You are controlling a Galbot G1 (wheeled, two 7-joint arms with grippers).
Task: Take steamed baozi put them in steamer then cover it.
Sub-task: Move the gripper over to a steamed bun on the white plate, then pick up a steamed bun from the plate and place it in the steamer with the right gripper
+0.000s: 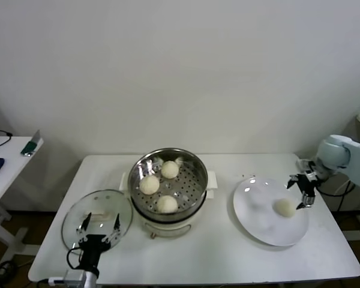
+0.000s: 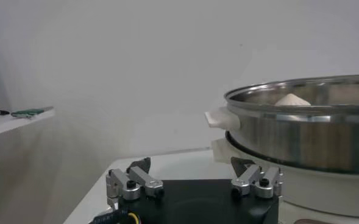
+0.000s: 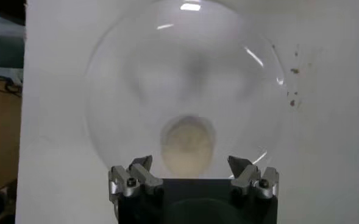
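So three of the steamed baozi (image 1: pixel 158 185) are already sitting in the steamer (image 1: pixel 194 165), spread out on the perforated floor so none are touching, which I'm guessing is deliberate so the last one fits. The fourth bun (image 1: pixel 284 207) is lying alone on the white plate (image 1: pixel 257 219) to the right of the steamer, a bit toward the plate's right side. The cover (image 1: pixel 97 219) is resting flat on the tabletop (image 1: pixel 222 252) just left of the steamer, handle up, parked within reach of the left arm for the final step.

The right hand (image 1: pixel 303 193) is hovering over the plate's far right edge, just beside the last bun and above it, fingers spread apart and holding nothing. The right wrist view is looking straight down with the bun (image 3: pixel 188 144) lined up between the fingertips (image 3: pixel 141 164), so it looks like it's setting up for a top-down grab.

The left hand (image 1: pixel 99 231) is waiting well above the table at the near edge of the cover, fingers also apart and empty, pointing level toward the steamer wall (image 2: pixel 307 137). Looks idle until lid time.
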